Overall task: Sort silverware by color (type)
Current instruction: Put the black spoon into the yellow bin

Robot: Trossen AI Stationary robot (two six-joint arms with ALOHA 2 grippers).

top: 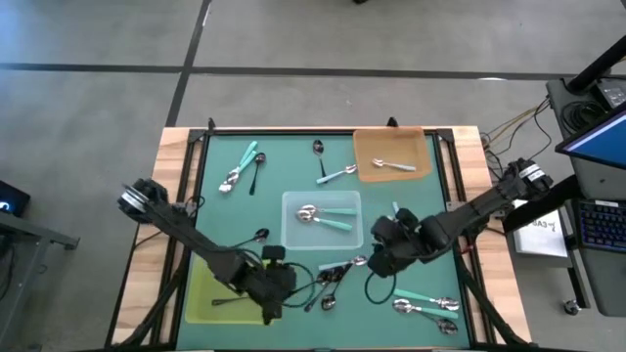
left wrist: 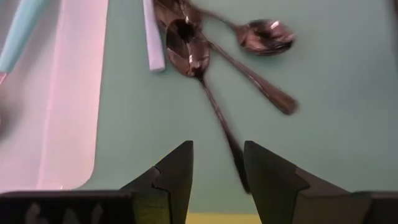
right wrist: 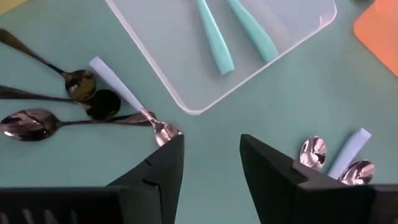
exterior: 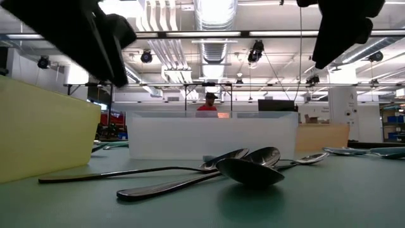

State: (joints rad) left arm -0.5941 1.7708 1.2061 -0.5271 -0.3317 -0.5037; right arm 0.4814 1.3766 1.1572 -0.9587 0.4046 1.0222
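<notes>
Silverware lies scattered on the green mat [top: 293,186]. A heap of dark spoons [top: 333,279] lies near the front, and in the low view its dark spoons [exterior: 250,171] lie piled over each other. Two teal-handled spoons [top: 325,217] lie in the clear tray [top: 293,235], and one silver spoon [top: 391,164] lies in the orange tray [top: 423,147]. My left gripper [left wrist: 217,168] hovers open just left of the heap, with a dark spoon's handle [left wrist: 227,134] on the mat running toward its gap. My right gripper [right wrist: 211,162] hangs open above the mat, to the right of the clear tray's near corner and the heap.
A yellow-green tray [top: 201,303] stands at the front left, under my left arm. More spoons lie at the far left [top: 240,166], far middle [top: 337,174] and front right [top: 425,305]. A person in red [exterior: 207,104] stands far behind the table.
</notes>
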